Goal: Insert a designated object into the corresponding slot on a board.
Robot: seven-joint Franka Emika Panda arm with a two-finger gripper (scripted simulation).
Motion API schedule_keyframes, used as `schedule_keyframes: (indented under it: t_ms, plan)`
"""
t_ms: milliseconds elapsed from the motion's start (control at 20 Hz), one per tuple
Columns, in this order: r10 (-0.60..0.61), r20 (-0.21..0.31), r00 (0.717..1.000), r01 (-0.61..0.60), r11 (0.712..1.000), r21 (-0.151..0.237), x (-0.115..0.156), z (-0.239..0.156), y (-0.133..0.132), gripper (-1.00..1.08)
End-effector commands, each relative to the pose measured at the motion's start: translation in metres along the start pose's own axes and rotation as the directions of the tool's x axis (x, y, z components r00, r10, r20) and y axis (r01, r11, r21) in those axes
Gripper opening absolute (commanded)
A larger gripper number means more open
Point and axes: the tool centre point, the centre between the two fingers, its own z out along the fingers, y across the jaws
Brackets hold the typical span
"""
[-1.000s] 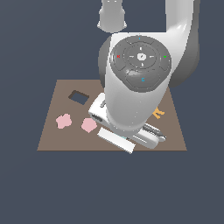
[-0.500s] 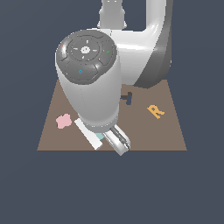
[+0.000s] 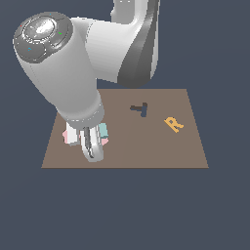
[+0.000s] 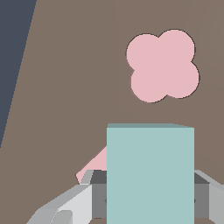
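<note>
While the arm's bulk hides much of the board (image 3: 146, 146) on the exterior view's left, the gripper (image 3: 91, 146) hangs low over that near corner, clenched on the teal block (image 4: 150, 173). In the wrist view the block sits between the grey fingers (image 4: 65, 205), both touching its sides. A sliver of teal shows beside the gripper in the exterior view. Pink four-lobed shape (image 4: 162, 65) lies flat on the board just beyond the block; a pink pentagon (image 4: 94, 168) corner peeks out beside it. Dark T-shaped cutout (image 3: 140, 108) and orange R (image 3: 173, 123) sit well apart, toward the exterior view's right. Slot not visible.
</note>
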Motion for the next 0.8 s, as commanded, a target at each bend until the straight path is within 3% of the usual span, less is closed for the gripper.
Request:
schedule_keyframes:
  t_ms: [0, 350, 750]
  plan:
    - [0.128, 0.000, 0.992, -0.128, 0.992, 0.001, 0.010, -0.001, 0.018, -1.00]
    - [0.407, 0.000, 0.913, -0.407, 0.913, 0.000, 0.021, -0.003, 0.065, -1.00]
    - [0.581, 0.001, 0.814, -0.581, 0.814, 0.000, 0.019, -0.004, 0.098, -1.00]
